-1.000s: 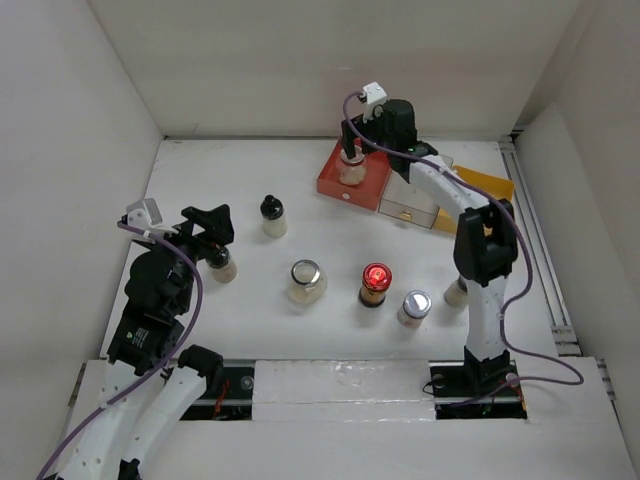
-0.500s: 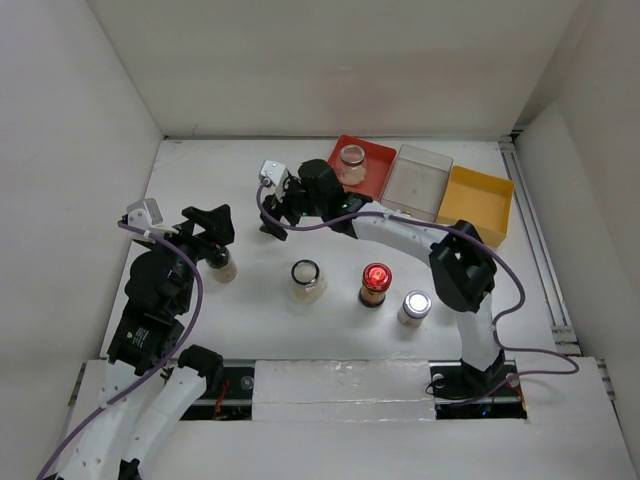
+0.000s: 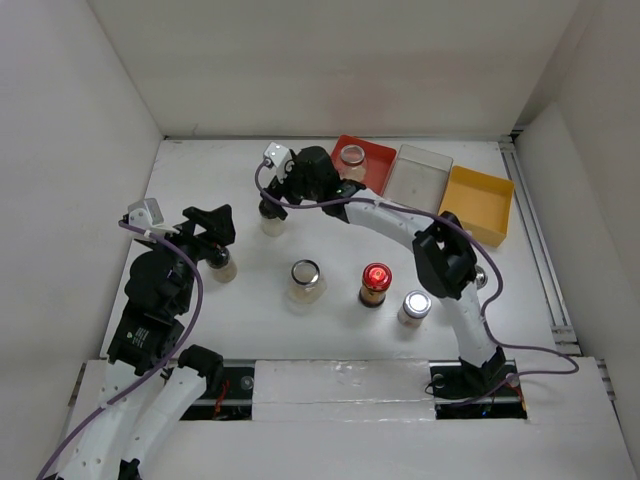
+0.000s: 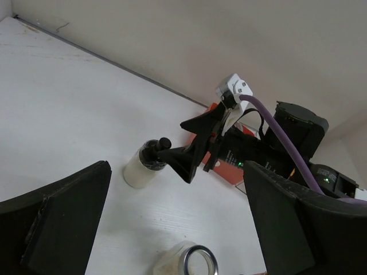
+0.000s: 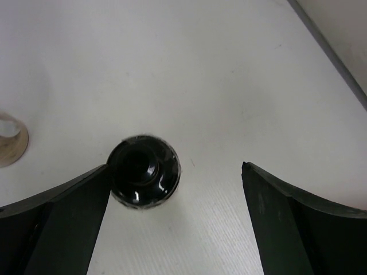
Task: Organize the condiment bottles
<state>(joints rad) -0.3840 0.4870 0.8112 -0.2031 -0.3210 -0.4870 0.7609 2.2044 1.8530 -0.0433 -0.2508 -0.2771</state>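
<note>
Centring is what needs fixing. The black-capped bottle (image 5: 143,171) stands on the table (image 3: 190,175), mid-left, near the left side of the red tray (image 3: 380,172). In the wrist view its cap lies between the fingers of the right gripper (image 5: 175,169), but hard by one finger and far from the other (touching or not, can't tell). Those fingers are spread wide, nothing clamped. I'd shift sideways till the cap sits mid-gap, drop to neck level, then close gently & lift straight — the cap looks glossy, prob. slippery. The bottle is upright: long axis vertical, cap pointing up twd the wrist cam, so a near top-down approach suits. The left gripper (image 3: 212,225) hangs with fingers apart, by another small bottle (image 3: 223,268).
</note>
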